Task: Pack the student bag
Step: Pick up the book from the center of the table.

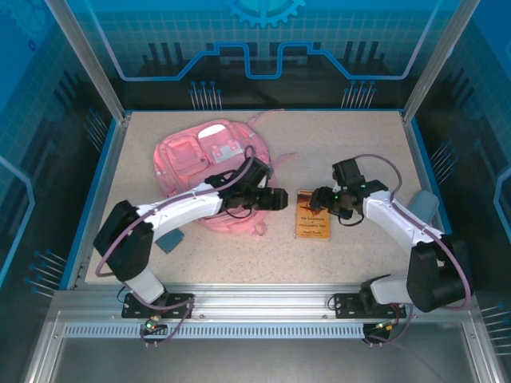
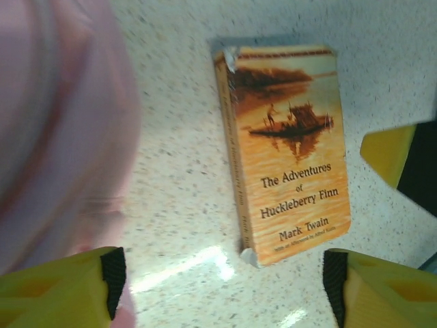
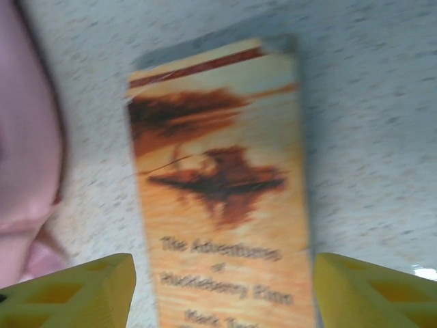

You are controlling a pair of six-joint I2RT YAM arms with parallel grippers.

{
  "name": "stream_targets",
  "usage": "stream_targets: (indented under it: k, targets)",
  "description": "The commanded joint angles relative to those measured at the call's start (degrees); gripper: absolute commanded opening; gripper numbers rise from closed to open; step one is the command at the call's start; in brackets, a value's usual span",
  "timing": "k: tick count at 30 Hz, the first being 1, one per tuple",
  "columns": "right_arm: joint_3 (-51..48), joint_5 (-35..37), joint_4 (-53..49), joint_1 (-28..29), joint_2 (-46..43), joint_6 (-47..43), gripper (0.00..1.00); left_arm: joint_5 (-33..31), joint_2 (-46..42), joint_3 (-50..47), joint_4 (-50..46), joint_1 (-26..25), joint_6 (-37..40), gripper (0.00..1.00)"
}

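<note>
Speckled beige counter [image 1: 343, 144] inside blue walls carries the soft pink fabric student bag [image 1: 188, 159] toward its far left corner; its contents are hidden. The left gripper [image 1: 278, 199] hangs at the bag's near right edge, jaws wide apart and empty. The right gripper [image 1: 319, 197], equally wide and empty, hovers over an orange paperback book [image 1: 313, 215] mid-counter. The left wrist view shows its title, Huckleberry Finn.

Orange paperback [image 2: 290, 147] flat on speckled table [image 2: 177, 184], pink student bag [image 2: 54, 123] at left
</note>
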Motion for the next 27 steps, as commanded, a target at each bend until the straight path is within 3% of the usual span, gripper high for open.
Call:
stream_targets:
  k: [1,11,19,27]
  targets:
    - [-2.23,-1.54,-1.14,-3.67,2.2,-2.8,0.69,3.51,5.02,3.87,1.03,-1.47,-4.32,0.74]
    - [-2.09,-2.28,-0.53,-5.45,7.49,-5.35,0.59,2.12,21.08,15.87,-3.77,-4.42,-4.28,0.57]
    - [-0.84,-3.61,-1.6,-4.78,9.66,-6.68,0.52,-0.47,26.43,20.97,-9.77,-6.1,-0.96,0.49]
    - [0.65,-6.87,-1.5,-2.97,11.84,-6.64,0.45,-4.2,30.36,24.34,-15.38,-7.33,0.9,0.47]
